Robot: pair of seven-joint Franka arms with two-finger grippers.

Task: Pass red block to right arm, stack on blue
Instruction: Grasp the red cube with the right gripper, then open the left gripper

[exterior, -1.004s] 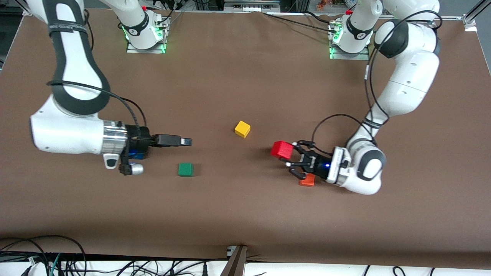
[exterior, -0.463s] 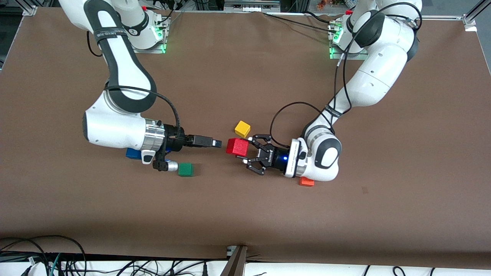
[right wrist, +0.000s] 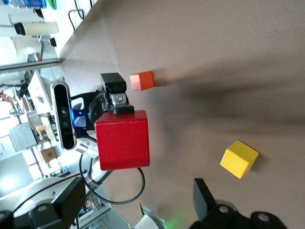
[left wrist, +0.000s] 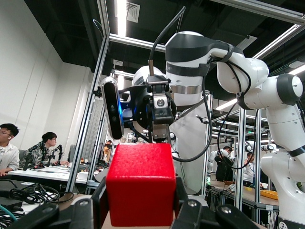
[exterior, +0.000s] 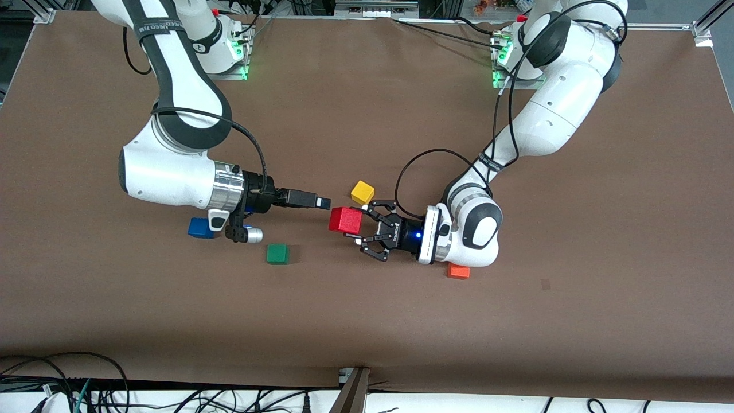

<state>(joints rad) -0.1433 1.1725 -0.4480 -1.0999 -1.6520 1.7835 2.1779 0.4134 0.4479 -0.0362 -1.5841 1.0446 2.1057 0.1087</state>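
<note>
I see my left pincer (exterior: 360, 230) clamped on the red block (exterior: 345, 220) above the bench (exterior: 367, 321), just beside the yellow cube (exterior: 362, 192). My right pincer (exterior: 323, 202) gapes wide, empty, facing it. The blue cube (exterior: 200, 228) sits under the right wrist, the green cube (exterior: 277, 253) nearby.

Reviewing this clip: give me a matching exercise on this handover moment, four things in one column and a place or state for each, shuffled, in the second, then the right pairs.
Things:
1. red block
2. blue cube
3. orange cube
4. right gripper

Place or state:
A. on the table under the right arm's wrist
B. open, slanted down, facing the held cube
C. off the table, clamped in the left gripper
D. on the table, partly under the left arm's wrist

Pairs: 1-C, 2-A, 3-D, 4-B
</note>
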